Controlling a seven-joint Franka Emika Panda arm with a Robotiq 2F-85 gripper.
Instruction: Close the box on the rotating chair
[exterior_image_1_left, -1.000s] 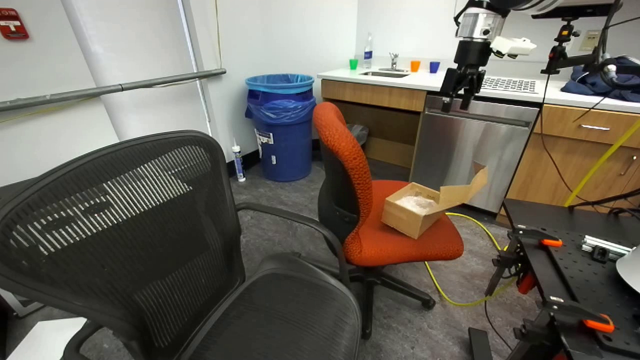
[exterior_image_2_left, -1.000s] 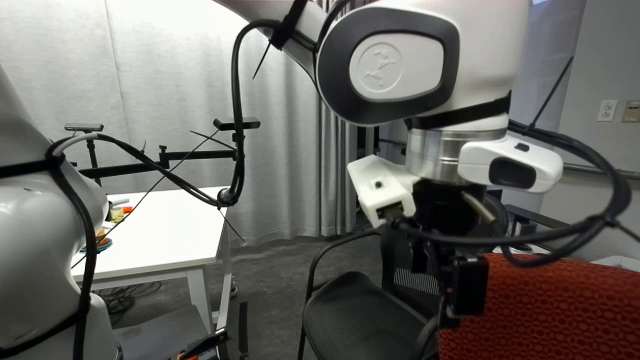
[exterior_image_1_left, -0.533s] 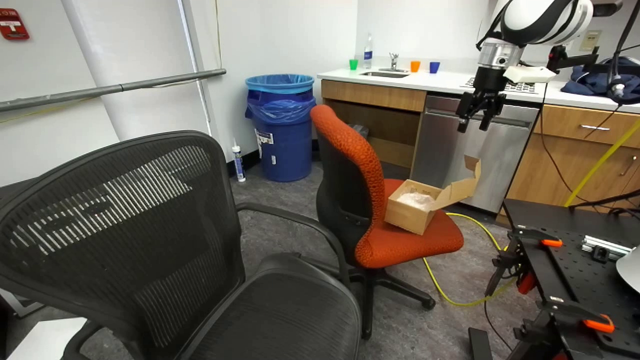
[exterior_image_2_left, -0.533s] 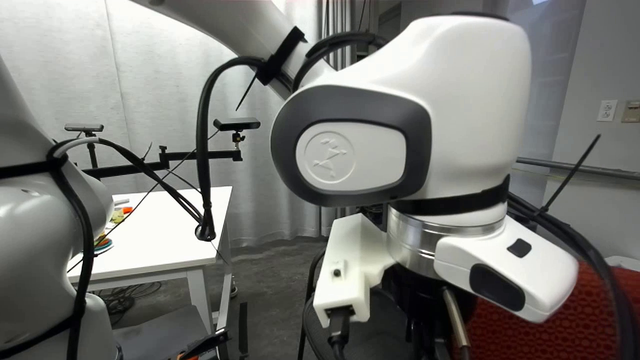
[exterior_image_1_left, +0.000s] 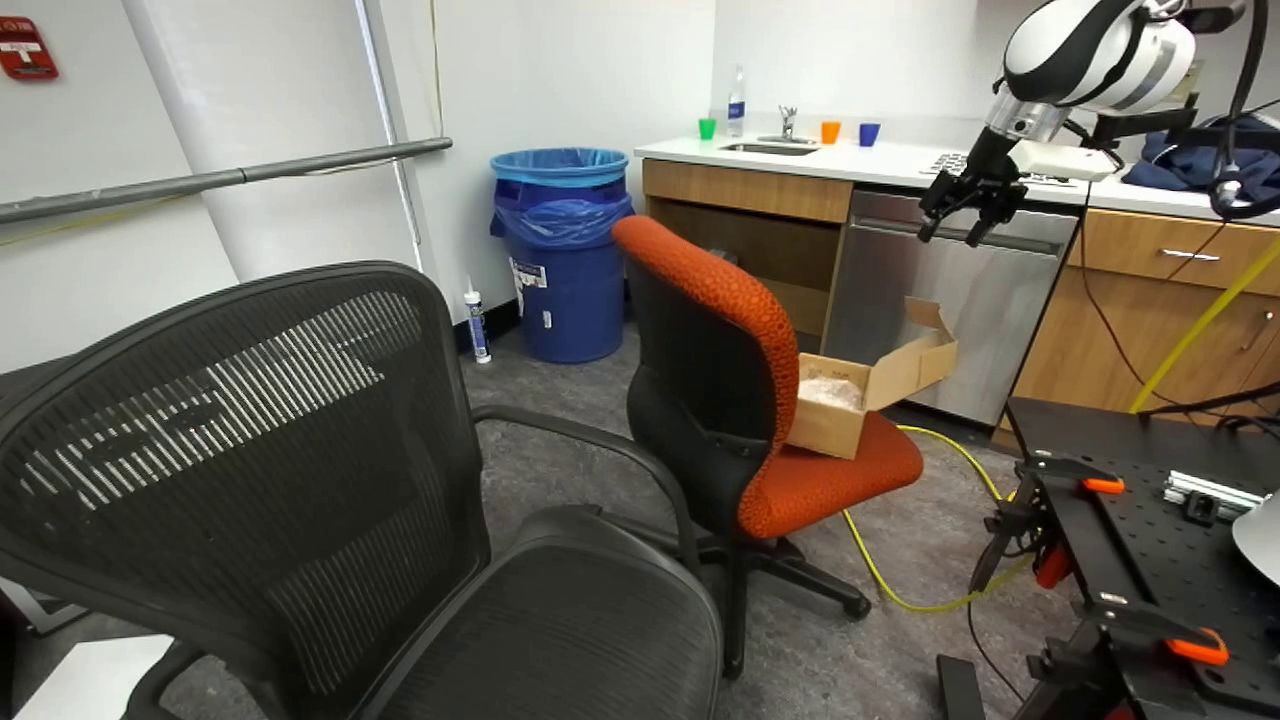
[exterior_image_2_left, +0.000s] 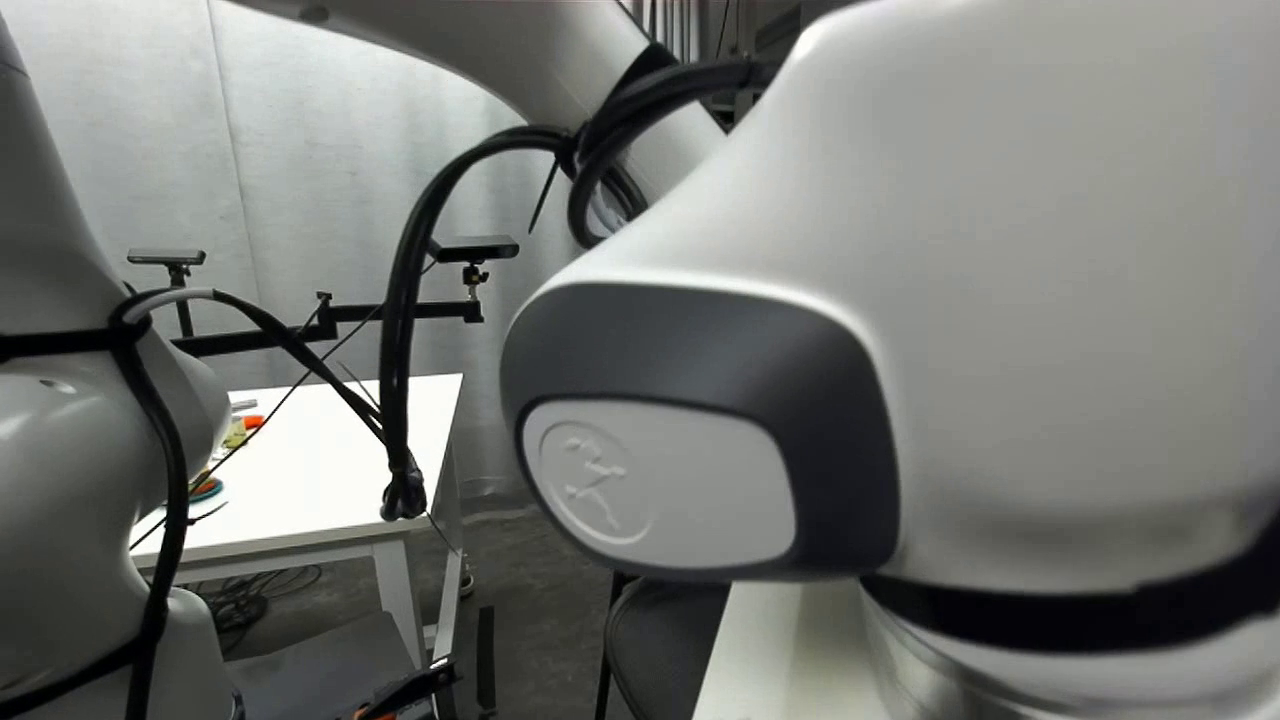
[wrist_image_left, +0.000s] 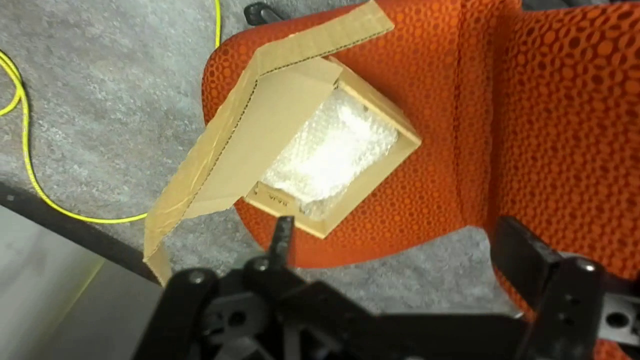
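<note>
Wrist view shows the tool spread and holding nothing, clear of the box on the rotating chair: light, bendy cardboard, I'd guess, best caught by its raised lid.

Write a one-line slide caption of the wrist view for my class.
Lid open, a cardboard box holding bubble wrap sits on an orange-red chair, beyond the open gripper.

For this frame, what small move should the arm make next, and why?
I'd probably ease the open gripper down to the outer side of the lid, ready to push it over. The box sits uncovered on the orange chair, bubble wrap showing, while its lid leans outward, away from the backrest; the gripper hangs above, clear of it.
</note>
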